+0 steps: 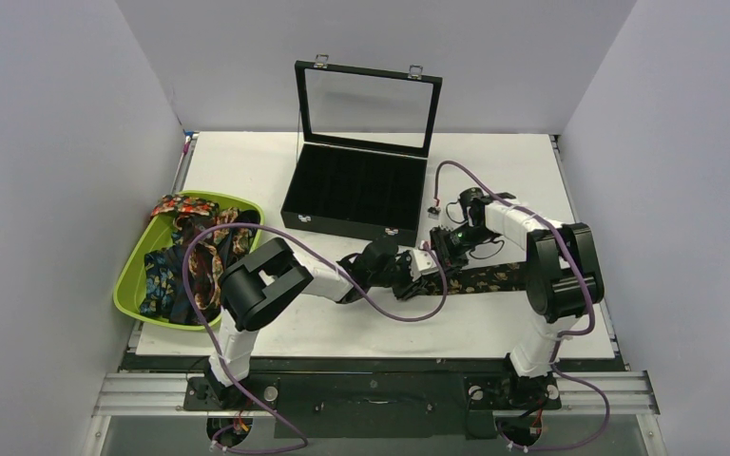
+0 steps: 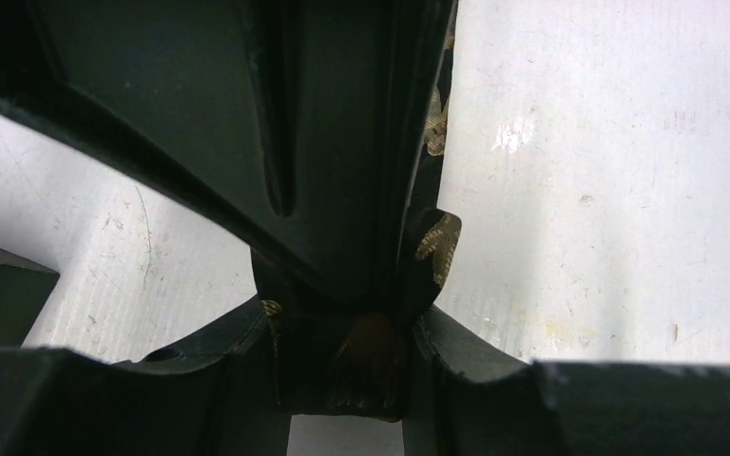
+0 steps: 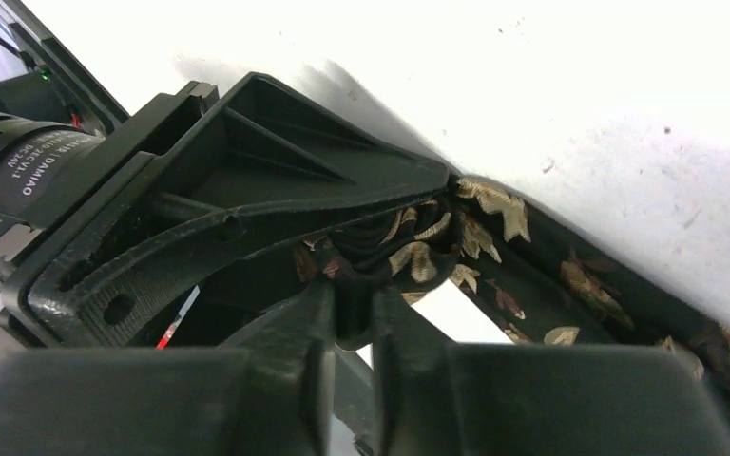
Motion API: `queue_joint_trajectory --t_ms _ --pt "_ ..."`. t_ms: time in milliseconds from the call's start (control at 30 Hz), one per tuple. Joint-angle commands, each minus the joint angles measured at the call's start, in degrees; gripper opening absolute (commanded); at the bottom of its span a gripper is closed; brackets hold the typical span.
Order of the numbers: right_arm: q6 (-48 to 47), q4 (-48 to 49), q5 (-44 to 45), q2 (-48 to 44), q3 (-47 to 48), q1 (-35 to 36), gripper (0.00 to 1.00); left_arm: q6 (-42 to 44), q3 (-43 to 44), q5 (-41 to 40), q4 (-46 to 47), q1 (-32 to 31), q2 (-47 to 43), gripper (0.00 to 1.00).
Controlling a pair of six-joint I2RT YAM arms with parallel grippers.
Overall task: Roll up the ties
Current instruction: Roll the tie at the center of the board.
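A dark tie with tan-gold florals (image 1: 494,278) lies across the table's middle, running right from where both grippers meet. My left gripper (image 1: 409,278) is shut on the tie's bunched end, and dark printed fabric (image 2: 437,247) fills the gap between its jaws (image 2: 344,332). My right gripper (image 1: 434,258) comes in from the right, close against the left one. It is shut on a fold of the same tie (image 3: 532,275), pinched at its fingertips (image 3: 352,306). More ties (image 1: 185,256) with red, orange and blue prints are heaped in the bin at the left.
A lime-green bin (image 1: 128,285) sits at the table's left edge. A black compartment case (image 1: 356,195) with a raised glass lid stands at the back centre. Purple cables (image 1: 190,275) loop off both arms. Grey walls close in both sides.
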Motion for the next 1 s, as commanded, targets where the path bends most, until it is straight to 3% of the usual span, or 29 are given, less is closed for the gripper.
queue_joint_trajectory --t_ms 0,100,233,667,967 --pt "-3.83 -1.32 6.51 2.52 -0.32 -0.4 0.0 2.21 -1.09 -5.28 -10.97 0.61 0.53 0.16" --pt "-7.33 -3.14 9.28 4.24 -0.3 -2.16 0.0 2.01 -2.64 -1.6 -9.73 2.05 -1.06 0.42" --pt "-8.53 -3.93 14.37 5.72 0.87 -4.09 0.0 1.33 -4.72 2.75 -6.01 3.63 -3.77 0.58" --pt "-10.75 -4.4 20.43 5.91 1.66 -1.25 0.0 -4.75 -2.28 7.19 3.56 1.83 -3.86 0.83" --pt "-11.37 -2.59 20.11 7.95 2.09 0.0 0.0 -4.24 4.06 5.8 4.67 1.19 0.94 0.86"
